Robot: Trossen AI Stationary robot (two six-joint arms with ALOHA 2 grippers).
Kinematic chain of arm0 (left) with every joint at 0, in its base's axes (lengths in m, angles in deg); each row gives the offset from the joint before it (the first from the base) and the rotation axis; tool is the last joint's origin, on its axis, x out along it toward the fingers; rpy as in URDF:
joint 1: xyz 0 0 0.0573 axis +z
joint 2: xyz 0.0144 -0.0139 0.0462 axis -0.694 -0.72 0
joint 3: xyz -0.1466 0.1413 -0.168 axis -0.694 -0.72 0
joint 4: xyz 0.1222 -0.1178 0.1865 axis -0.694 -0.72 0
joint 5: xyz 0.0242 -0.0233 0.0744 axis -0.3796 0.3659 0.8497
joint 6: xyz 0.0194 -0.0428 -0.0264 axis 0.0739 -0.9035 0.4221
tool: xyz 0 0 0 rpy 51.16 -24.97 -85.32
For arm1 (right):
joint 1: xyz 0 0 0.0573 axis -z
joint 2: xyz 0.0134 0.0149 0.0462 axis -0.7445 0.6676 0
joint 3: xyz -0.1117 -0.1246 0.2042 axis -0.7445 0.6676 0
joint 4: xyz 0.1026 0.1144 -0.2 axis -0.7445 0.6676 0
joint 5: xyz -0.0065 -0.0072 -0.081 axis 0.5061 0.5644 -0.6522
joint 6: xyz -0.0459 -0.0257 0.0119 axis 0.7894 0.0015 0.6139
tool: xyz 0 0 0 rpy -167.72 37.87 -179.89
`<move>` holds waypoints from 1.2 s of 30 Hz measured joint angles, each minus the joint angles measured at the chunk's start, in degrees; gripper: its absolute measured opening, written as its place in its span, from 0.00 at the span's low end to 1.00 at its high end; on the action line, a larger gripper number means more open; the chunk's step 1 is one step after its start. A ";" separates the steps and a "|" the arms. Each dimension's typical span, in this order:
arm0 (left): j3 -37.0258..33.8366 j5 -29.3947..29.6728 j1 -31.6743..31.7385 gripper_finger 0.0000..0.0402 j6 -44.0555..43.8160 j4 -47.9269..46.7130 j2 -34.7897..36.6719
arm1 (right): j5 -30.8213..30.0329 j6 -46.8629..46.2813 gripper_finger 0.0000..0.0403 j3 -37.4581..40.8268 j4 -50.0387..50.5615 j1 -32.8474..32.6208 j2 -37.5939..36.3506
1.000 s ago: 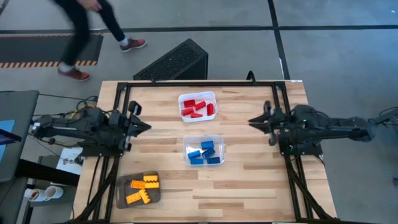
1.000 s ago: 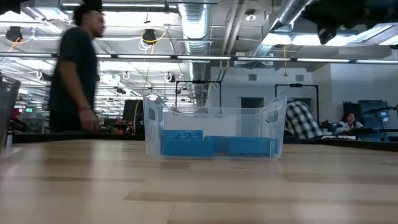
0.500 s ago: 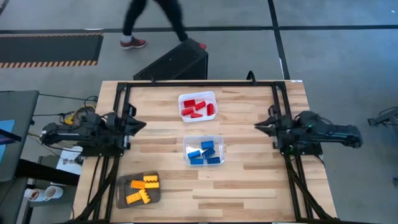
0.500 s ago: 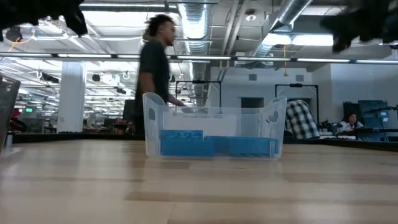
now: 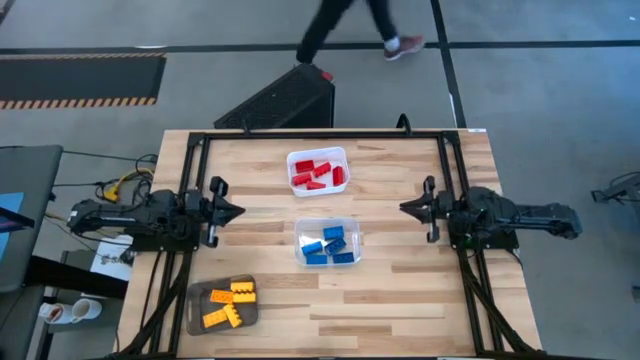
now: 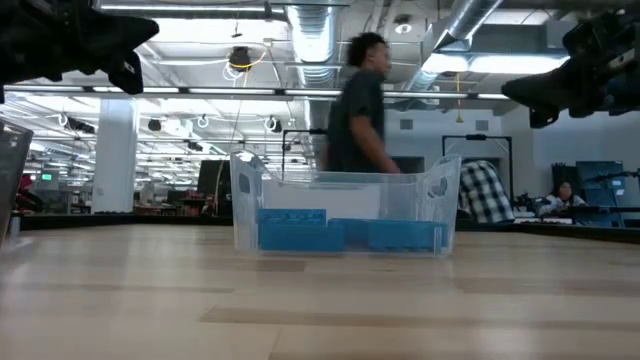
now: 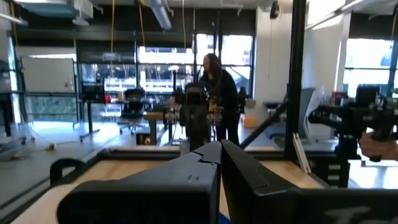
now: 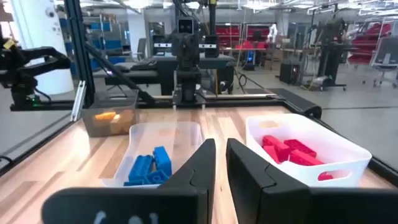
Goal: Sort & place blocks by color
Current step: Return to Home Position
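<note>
Closest to me, at the near left corner of the pale wooden tabletop point(image 5: 400, 300), sits the dark grey plastic tray point(image 5: 194, 318), and the yellow studded toy bricks point(image 5: 230, 303) lie inside it in a loose cluster. Further in, at the middle of the tabletop, the clear plastic bin point(image 5: 309, 227) holds the blue studded toy bricks point(image 5: 328, 246). From my table-height camera they read as a blue band along the bin's floor.

A little beyond that bin, one to each side, hang my two arms. The left pincer point(image 5: 236, 210) is over the left part of the tabletop and the right pincer point(image 5: 404, 207) over the right part. Both point inward at each other, well apart from every bin and raised clear of the wood. On each wrist camera the two dark fingers stand together with only a sliver between them and nothing held.

Past them, near the far edge and in line with the clear bin, the white plastic bin point(image 5: 300, 155) contains the red studded toy bricks point(image 5: 318, 174). No brick lies loose on the wood.

Beyond the tabletop a black slanted case point(image 5: 280, 100) rests on the grey floor, and a person point(image 5: 345, 22) in dark clothes and red shoes is walking by.
</note>
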State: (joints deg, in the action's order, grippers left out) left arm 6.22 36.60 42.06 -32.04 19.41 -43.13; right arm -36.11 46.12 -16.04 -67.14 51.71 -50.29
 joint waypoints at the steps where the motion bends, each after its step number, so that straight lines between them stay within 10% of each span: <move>1: 0.00 -0.02 0.00 0.00 -0.02 -0.64 0.00 | 0.00 0.02 0.15 0.00 0.15 0.00 -0.19; 36: -0.20 -5.53 -0.02 0.00 -4.04 -13.40 0.02 | -6.88 0.48 0.08 0.15 0.38 -0.17 -0.04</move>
State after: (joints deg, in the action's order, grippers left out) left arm 6.02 31.08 42.04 -36.08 6.01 -43.10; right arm -42.99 46.60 -15.89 -66.76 51.54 -50.34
